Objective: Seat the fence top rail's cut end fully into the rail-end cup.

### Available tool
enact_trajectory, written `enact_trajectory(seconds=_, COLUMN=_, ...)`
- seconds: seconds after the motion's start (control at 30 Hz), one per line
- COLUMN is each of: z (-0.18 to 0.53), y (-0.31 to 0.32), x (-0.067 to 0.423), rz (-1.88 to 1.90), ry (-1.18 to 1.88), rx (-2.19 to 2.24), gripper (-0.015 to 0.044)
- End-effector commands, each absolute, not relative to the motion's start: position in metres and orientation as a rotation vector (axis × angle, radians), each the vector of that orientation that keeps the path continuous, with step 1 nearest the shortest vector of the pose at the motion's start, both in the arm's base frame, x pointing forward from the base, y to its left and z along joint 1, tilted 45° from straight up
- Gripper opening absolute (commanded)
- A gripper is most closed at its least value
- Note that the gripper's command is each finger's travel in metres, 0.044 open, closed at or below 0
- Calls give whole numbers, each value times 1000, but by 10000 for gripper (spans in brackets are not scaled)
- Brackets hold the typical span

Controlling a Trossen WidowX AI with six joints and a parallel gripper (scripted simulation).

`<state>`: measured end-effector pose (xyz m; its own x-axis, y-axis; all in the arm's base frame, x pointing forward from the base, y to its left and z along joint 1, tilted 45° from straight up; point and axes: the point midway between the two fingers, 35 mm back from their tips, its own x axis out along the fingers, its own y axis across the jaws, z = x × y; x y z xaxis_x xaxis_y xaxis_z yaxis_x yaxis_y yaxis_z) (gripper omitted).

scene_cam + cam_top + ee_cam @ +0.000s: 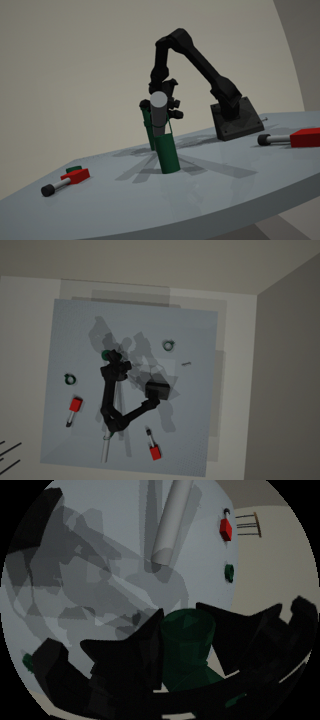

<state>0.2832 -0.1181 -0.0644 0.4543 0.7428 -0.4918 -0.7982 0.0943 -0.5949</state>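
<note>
At the middle of the grey table (232,186), the black pincer (188,647) was clamped on a dark green fitting (188,640) at the top of the far green post (148,129); the wrist view showed the green piece between the two black fingers, though it was too dark there to tell the rail-end cup from the brace band. The grey top rail (105,446) ran from the table's near edge through the thin green loop (160,125) on the nearer green post (167,155). In the wrist view its cut end (162,560) lay apart from the green fitting, so the rail was not in the cup.

Around these, two red-headed tools lay flat on the table: one (74,406) to the left of the rail, the other (154,447) to its right. Two spare green rings (70,379) (168,345) lay well apart on either side of the arm, and a small bolt (186,364) lay beyond the black base (249,126). From above, the arm (108,395) itself covered the middle stretch of the rail and most of the far post.
</note>
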Motion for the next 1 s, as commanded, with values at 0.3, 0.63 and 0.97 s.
enact_trajectory(seconds=0.3, z=-62, y=-116, x=290, rz=1116, ry=139, rx=-893, gripper=0)
enact_trajectory(seconds=0.63, z=-61, y=-115, x=296, rz=1093, ry=196, rx=-861, gripper=0)
enact_trajectory(seconds=0.97, z=-60, y=-114, x=302, rz=1068, ry=254, rx=-827, gripper=0)
